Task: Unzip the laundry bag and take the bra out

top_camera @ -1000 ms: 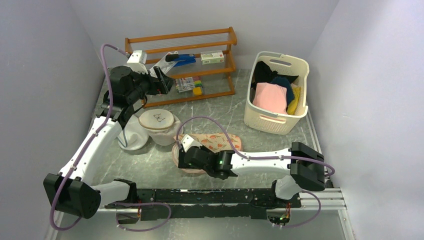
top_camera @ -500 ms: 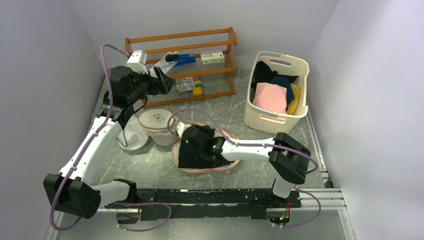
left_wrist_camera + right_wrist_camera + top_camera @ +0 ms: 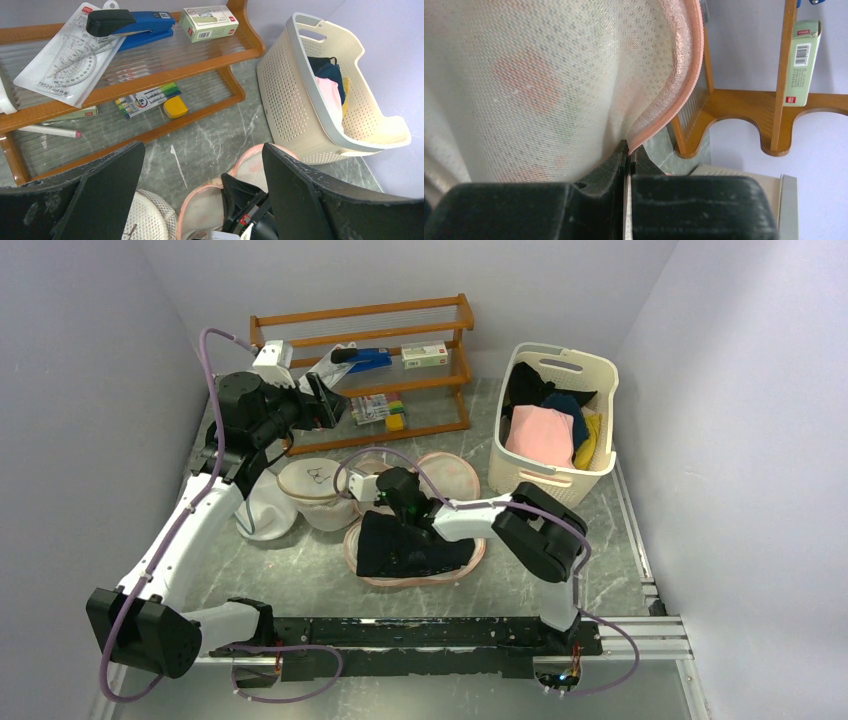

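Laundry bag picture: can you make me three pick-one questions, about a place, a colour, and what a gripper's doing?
1. Where is the blue stapler? A in the basket; B on the wooden rack; C on the table.
2. What colour is the bra in the open laundry bag? A black; B yellow; C white.
3. The right gripper is: A wide open; B holding a pen; C shut on the bag's pink trim.
Answers: B, it lies on the top shelf; A, dark cloth fills the bag's lower half; C, it pinches the trim.
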Tool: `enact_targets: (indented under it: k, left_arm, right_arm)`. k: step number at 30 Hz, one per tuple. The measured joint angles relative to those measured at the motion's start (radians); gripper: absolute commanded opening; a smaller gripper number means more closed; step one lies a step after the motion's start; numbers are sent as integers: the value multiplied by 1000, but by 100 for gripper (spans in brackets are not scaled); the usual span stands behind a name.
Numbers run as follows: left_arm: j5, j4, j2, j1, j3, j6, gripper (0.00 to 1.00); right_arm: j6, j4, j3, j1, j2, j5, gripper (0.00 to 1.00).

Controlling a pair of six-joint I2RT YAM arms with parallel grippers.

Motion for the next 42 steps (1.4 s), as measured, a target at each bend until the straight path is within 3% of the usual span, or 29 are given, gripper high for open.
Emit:
enact_targets:
  k: [11, 16, 19, 22, 26, 35, 42]
  left_arm:
    - [0, 0, 0, 6, 0, -2, 99]
    - [0, 0, 0, 6, 0, -2, 99]
    - [0, 0, 0, 6, 0, -2, 99]
    - [0, 0, 0, 7, 0, -3, 99]
    - [4, 0, 0, 12, 0, -7, 99]
    - [28, 1, 0, 33, 0, -24, 99]
    - [50, 6, 3, 41, 0, -32, 99]
  right_arm:
    - [-58, 337, -35, -23, 138, -46, 0]
    - [-65, 404, -33, -32, 230, -45, 21]
    - [-53, 412, -22, -44, 253, -36, 48]
    - [-22, 418, -16, -57, 250, -8, 65]
    - [71, 310, -13, -63, 185, 39, 74]
    - [496, -109, 57, -63, -139, 119, 77]
    - [890, -354, -26, -63, -332, -154, 77]
